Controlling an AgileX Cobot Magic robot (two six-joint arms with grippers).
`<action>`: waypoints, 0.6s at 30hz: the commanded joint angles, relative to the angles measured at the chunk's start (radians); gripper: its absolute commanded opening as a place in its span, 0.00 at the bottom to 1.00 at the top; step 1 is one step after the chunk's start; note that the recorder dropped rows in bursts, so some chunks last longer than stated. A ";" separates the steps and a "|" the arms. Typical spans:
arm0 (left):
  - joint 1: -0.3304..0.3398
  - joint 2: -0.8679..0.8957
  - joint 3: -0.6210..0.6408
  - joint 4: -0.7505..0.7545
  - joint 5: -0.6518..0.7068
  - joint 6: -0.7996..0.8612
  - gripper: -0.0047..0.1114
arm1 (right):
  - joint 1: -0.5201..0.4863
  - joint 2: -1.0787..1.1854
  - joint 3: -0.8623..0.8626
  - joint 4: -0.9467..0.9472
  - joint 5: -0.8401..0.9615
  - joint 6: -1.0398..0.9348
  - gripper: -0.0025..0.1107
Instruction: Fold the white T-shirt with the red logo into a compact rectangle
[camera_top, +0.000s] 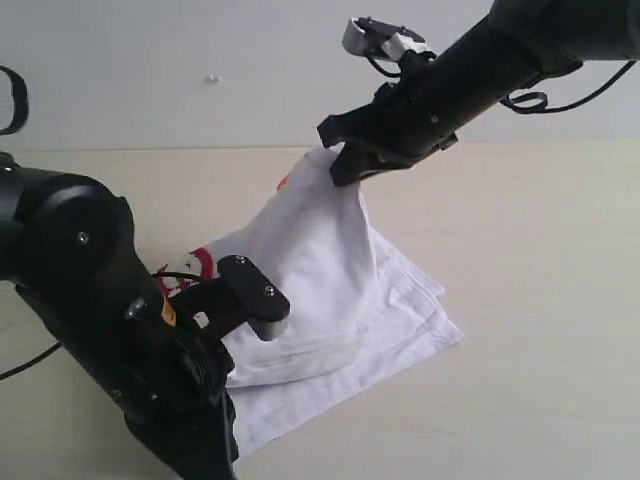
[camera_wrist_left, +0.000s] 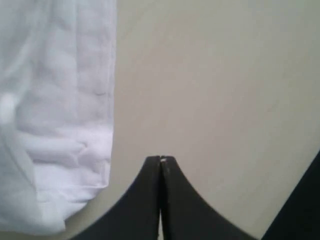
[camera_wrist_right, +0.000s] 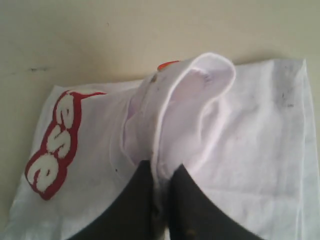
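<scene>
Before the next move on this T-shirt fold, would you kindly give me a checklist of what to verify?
1. Right claw grip: shut on a raised fold of the white T-shirt - ok.
2. Layers pinched: the number is hidden between the jaws - cannot tell.
3. Left claw: shut and empty, over bare table beside the shirt's edge - ok.
4. Rest of the shirt: the lower layers lie flat on the table - ok.
5. Red logo: partly showing, face up, clear of the grip - ok.
6. Compact rectangle: not reached, one fold hangs lifted - not ok.
</scene>
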 joint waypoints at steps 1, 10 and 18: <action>-0.017 0.012 0.001 0.026 -0.013 0.000 0.04 | 0.004 -0.014 -0.120 -0.013 0.026 -0.011 0.02; -0.017 0.149 0.001 0.261 -0.211 -0.288 0.04 | 0.016 -0.005 -0.195 -0.110 0.057 -0.029 0.02; -0.017 0.195 0.001 0.571 -0.263 -0.650 0.04 | 0.016 -0.005 -0.193 -0.220 0.089 0.010 0.02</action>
